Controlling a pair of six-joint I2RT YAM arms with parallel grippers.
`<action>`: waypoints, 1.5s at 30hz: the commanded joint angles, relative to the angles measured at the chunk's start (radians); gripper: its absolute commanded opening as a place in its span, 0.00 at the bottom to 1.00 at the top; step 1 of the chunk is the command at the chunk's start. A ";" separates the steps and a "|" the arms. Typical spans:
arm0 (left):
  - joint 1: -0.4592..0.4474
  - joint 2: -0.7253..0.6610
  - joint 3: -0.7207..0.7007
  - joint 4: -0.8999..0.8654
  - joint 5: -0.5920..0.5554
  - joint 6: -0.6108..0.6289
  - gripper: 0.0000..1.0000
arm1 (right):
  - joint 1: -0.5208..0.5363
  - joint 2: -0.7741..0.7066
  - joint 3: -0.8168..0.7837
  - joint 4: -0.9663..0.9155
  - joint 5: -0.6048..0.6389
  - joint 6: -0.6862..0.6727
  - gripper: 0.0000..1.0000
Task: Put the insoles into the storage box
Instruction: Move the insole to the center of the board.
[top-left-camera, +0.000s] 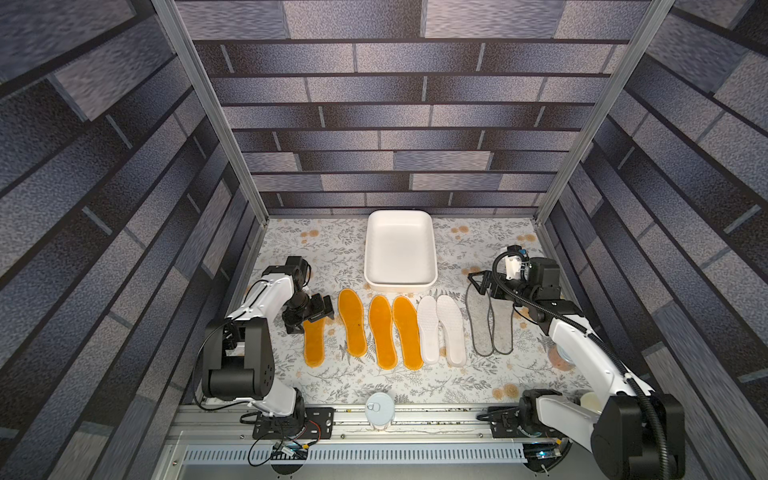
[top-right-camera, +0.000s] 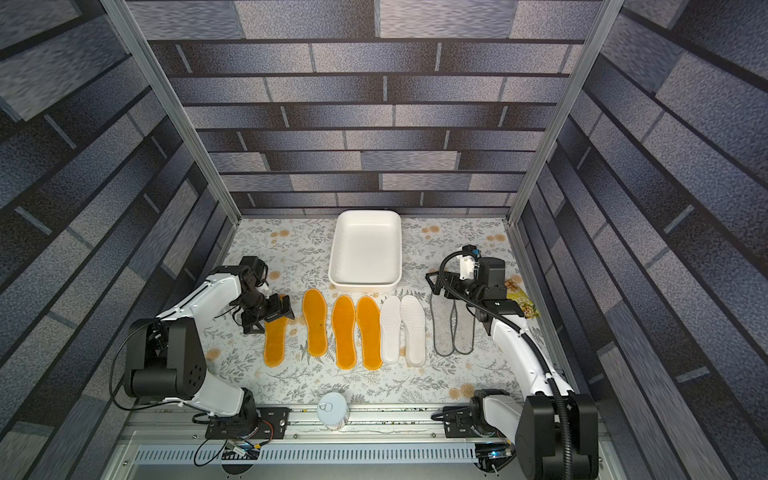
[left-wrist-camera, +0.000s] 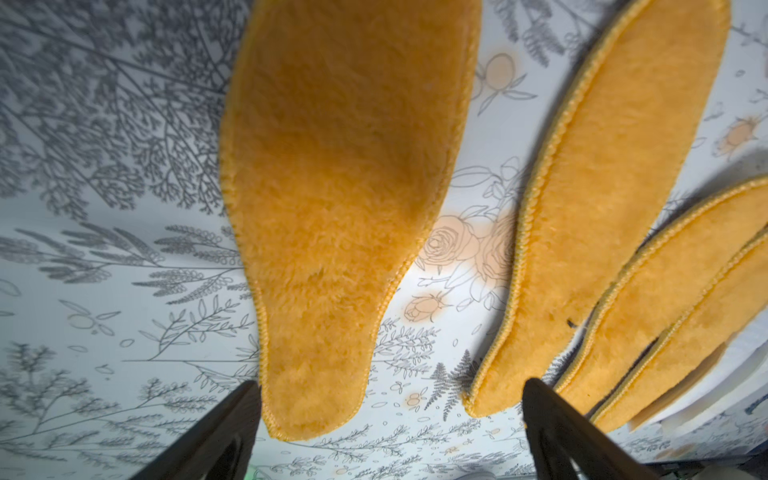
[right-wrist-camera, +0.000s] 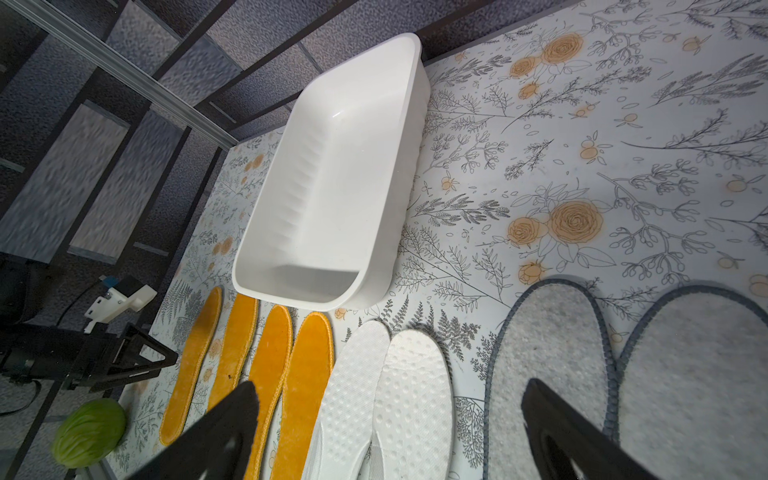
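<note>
Can on the near rail, then insoles rowed up by the empty box, guessing for short carries. Left claw gapes over the leftmost orange insole, right claw gapes by the greys.

Booth of printed grey-blue brick wall panels
They rise behind and beside a white floral-printed tabletop sheet; silver aluminium posts stand at its far corners.

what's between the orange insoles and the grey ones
The two white insoles lie between the orange insoles and the grey insoles, with nothing else there; both top views and the right wrist view show it.
</note>
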 joint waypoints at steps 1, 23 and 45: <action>-0.021 0.030 0.083 -0.098 -0.112 0.154 1.00 | 0.008 -0.013 -0.014 0.018 -0.022 0.000 1.00; -0.201 0.180 0.046 -0.142 -0.461 0.453 1.00 | 0.009 0.019 -0.033 0.061 -0.029 0.018 1.00; -0.210 0.293 0.033 -0.113 -0.588 0.419 1.00 | 0.009 0.031 -0.042 0.062 -0.033 0.033 1.00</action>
